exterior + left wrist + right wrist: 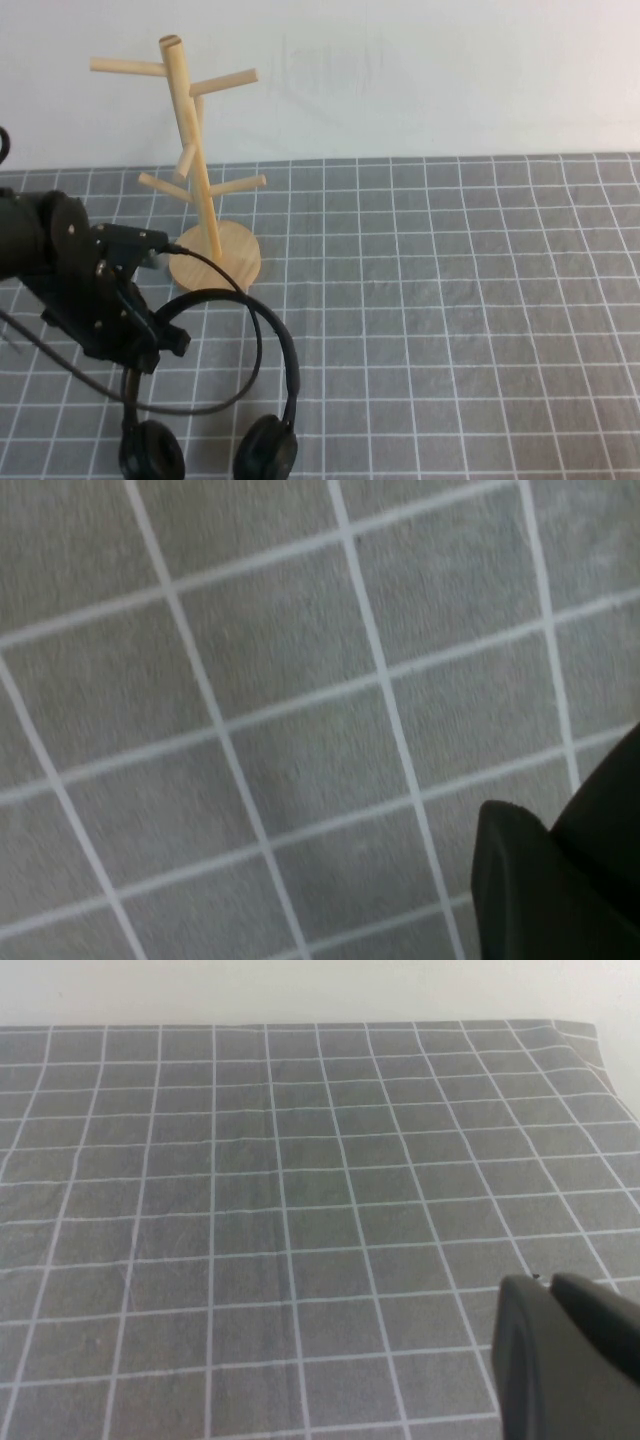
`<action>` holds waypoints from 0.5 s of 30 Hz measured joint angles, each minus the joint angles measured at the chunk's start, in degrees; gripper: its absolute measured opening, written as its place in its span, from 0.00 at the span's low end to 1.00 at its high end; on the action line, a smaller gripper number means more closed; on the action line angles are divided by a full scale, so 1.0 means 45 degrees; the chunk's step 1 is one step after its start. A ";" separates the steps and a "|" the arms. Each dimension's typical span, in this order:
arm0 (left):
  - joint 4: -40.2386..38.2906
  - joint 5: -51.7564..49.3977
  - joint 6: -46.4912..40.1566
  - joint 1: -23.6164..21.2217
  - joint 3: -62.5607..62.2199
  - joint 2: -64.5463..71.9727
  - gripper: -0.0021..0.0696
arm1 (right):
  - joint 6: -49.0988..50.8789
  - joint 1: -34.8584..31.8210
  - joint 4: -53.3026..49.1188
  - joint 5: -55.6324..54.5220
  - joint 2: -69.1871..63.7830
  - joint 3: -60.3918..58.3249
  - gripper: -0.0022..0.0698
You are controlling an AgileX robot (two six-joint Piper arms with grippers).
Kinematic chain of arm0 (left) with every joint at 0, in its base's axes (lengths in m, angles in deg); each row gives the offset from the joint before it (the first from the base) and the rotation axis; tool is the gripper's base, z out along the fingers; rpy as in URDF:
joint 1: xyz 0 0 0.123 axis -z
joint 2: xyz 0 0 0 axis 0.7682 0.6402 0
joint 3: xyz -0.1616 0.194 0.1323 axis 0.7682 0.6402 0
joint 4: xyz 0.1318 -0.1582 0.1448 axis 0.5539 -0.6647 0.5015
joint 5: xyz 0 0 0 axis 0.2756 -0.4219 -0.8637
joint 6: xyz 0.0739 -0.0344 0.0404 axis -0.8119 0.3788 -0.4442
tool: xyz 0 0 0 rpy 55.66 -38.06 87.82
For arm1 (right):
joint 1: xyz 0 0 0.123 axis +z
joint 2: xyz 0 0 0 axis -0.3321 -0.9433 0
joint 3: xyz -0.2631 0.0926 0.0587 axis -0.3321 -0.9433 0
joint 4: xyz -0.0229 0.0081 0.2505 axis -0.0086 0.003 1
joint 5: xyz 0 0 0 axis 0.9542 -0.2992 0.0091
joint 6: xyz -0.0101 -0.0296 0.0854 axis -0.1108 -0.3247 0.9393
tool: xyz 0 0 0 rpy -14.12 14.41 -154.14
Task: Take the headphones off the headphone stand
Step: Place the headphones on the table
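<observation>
On the grey gridded cloth (480, 300) covering the table, the wooden stand (200, 170) is standing upright at the far left, its round base (222, 262) resting flat and its pegs all sticking out bare. Nothing is hanging from it.

Nearer the camera and just left of the base, the left arm (60, 270) is reaching in from the left edge, its black cable (215, 390) looping down over the cloth. The left gripper (150, 345) is sitting at the arm's lower end, in front of the base and apart from it. Its jaws are standing nearly closed, pinching the thin headband of the headphones (270, 340) near its left end.

The headphones are hanging clear of the stand, in front of it and slightly to its right. The headband is arching up from the gripper, over to the right and down again, and the two padded earcups (265, 448) are dangling below the gripper at the near edge of the high view.

The left wrist view is showing only cloth and a dark part at one corner. The right gripper (565, 1360) is showing as a dark shape in its own wrist view, over bare cloth; it is shut and empty.
</observation>
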 joint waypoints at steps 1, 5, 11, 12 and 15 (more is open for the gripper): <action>0.0081 -0.0119 0.0000 0.0000 -0.0200 0.0132 0.10 | 0.0000 0.0000 0.0000 0.0000 0.0000 0.0000 0.02; 0.0414 -0.0711 0.0034 0.0000 -0.1147 0.0773 0.10 | 0.0000 0.0000 0.0000 0.0000 0.0000 0.0000 0.02; 0.0568 -0.2353 0.0309 0.0000 -0.2367 0.1957 0.10 | 0.0000 0.0000 0.0000 0.0000 0.0000 0.0000 0.02; 0.0670 -0.2660 0.0583 0.0000 -0.2491 0.2171 0.10 | 0.0000 0.0000 0.0000 0.0000 0.0000 0.0000 0.02; 0.1091 -0.3218 0.1337 0.0000 -0.2705 0.2675 0.10 | 0.0000 0.0000 0.0000 0.0000 0.0000 0.0000 0.02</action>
